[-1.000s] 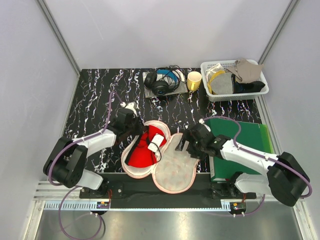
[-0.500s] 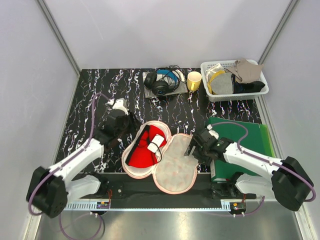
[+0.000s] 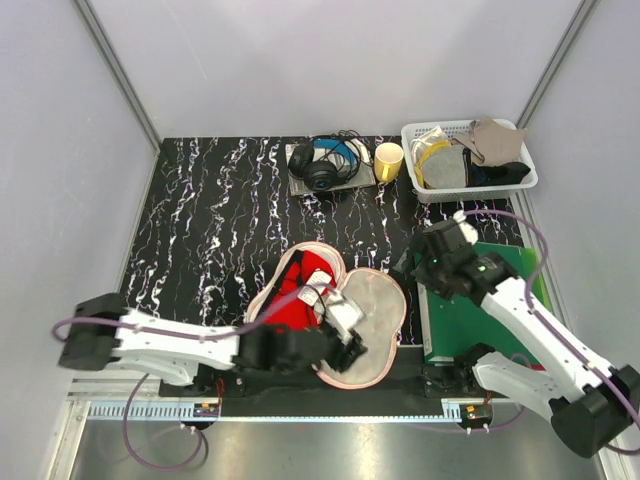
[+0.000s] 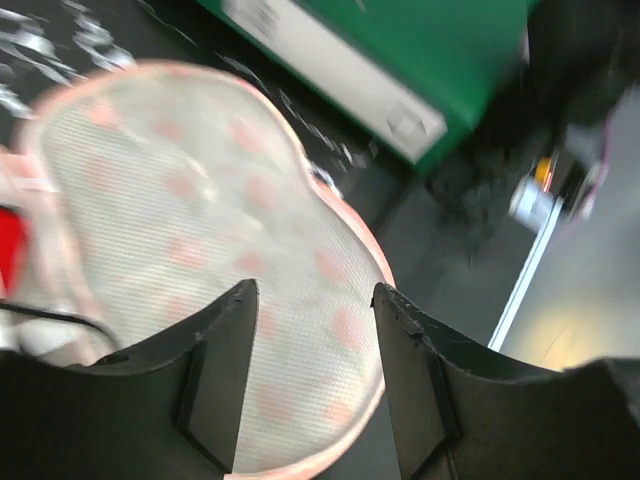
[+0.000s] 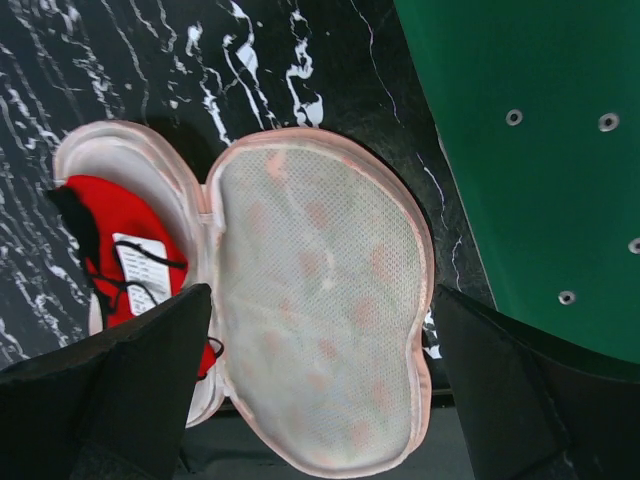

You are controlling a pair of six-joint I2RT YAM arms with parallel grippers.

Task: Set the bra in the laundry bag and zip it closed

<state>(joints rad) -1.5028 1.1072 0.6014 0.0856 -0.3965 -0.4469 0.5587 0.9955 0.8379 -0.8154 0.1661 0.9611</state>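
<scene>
Black table [image 3: 200, 200]; open bag [image 5: 320, 300] holds red bra [image 5: 110, 215].

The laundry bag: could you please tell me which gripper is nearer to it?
Left. The left gripper moves well above the near edge of the laundry bag; the right gripper hangs about as high, off its right side.

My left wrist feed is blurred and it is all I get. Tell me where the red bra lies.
Observer: The small red padded bra lies inside one lobe of the open peach-pink two-lobed zip pouch, white label up.
Operator: Report the right tool.
Observer: The right tool hangs raised by the flat green folder, jaws wide open, holding nothing, clear of the pouch.
Operator: List what stands beyond the pouch.
Observer: Black headphones, a yellow cup and a white plastic basket of cloths stand along the black marbled table's far edge, apart from the pouch.
</scene>
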